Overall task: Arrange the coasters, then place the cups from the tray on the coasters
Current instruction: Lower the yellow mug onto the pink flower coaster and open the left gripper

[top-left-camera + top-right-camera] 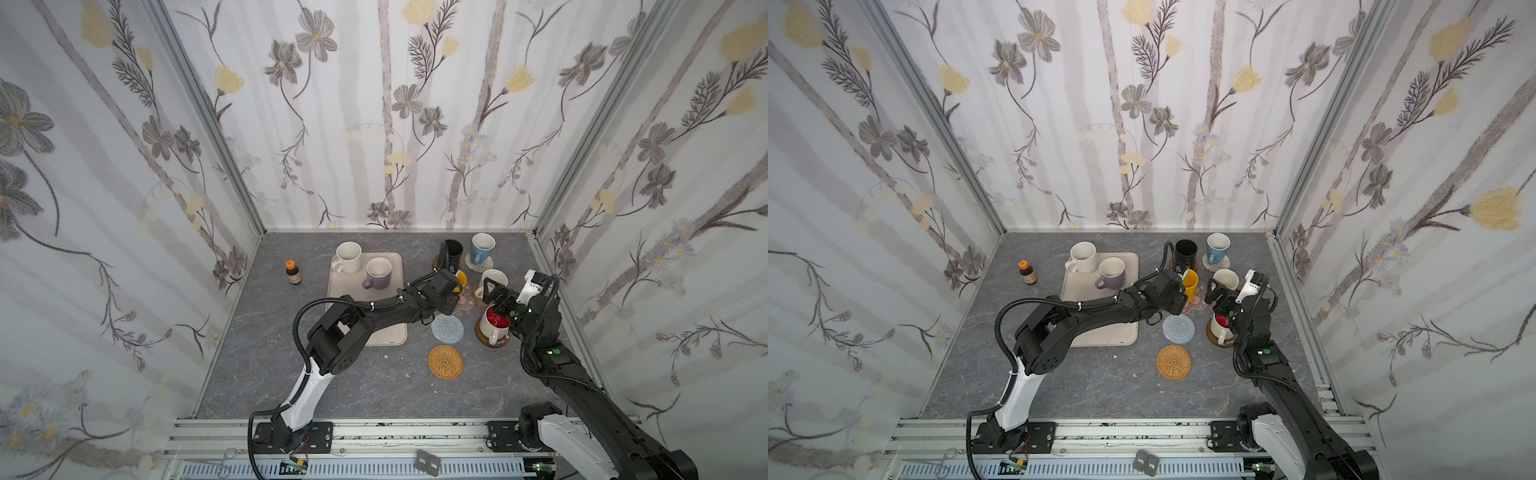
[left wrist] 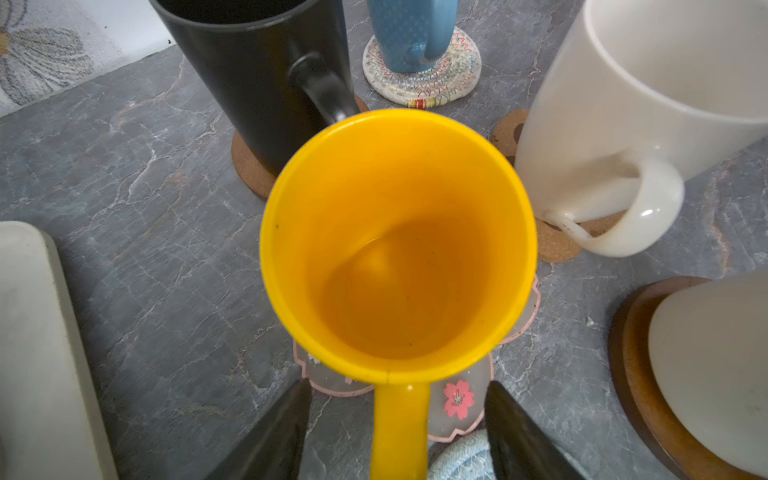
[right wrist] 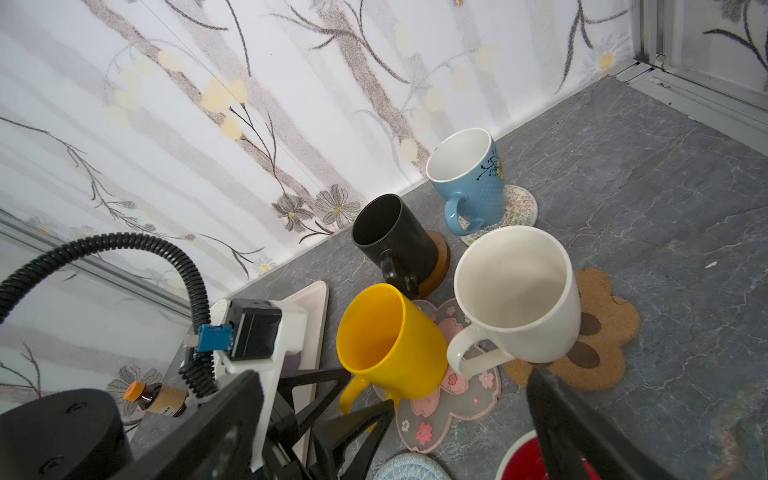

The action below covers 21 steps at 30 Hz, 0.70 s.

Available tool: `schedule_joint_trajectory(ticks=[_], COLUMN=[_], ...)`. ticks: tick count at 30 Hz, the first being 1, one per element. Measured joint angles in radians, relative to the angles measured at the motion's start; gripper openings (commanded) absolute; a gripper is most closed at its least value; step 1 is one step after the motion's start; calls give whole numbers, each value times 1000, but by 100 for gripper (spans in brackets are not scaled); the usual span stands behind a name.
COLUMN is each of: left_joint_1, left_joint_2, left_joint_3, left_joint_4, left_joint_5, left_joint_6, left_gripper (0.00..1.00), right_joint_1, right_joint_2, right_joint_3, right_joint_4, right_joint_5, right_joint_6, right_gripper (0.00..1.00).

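**While its jaws stand clear of the handle, the left gripper [image 2: 399, 386] has the yellow mug [image 2: 399, 232] down on the blossom coaster [image 3: 451, 401]**

Nearest us, the rattan coaster [image 1: 446, 361] and crochet coaster [image 1: 447, 328] lie bare: two spots for two cups. Just past them the left gripper sits low, jaws spread either side of the handle with a gap on both sides, gripping nothing. The yellow mug stands upright, with the black mug [image 2: 257, 83] and white mug [image 2: 623, 124] just beside it. The left arm reaches across the tray [image 1: 392, 334], elbow raised, wrist down. The right gripper [image 1: 494, 293] hovers wide and empty by the red-lined mug [image 1: 494, 330]. This reads as a finished release. The next move should back straight off the handle without nudging it. Then it's out to the tray for the lavender mug [image 1: 377, 274] or the far white mug [image 1: 348, 257].
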Motion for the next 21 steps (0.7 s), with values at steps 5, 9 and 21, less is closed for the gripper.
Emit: schedule_joint_trajectory(ticks=[5, 9, 21], left_joint_1=[0, 1, 3], left_joint_2=[-50, -94, -335], left_joint_3=[-8, -24, -183], left_joint_4=[1, 8, 18], left_joint_5=[-24, -47, -68], left_joint_6=[-10, -13, -64], left_gripper=[100, 100, 100], right_joint_1=[0, 0, 84], right_joint_2=[-29, -55, -131], right_joint_3=[-3, 20, 156], right_joint_4=[7, -13, -214], right_joint_5=[-10, -5, -21], right_joint_6=[-29, -43, -74], right_gripper=[100, 100, 99])
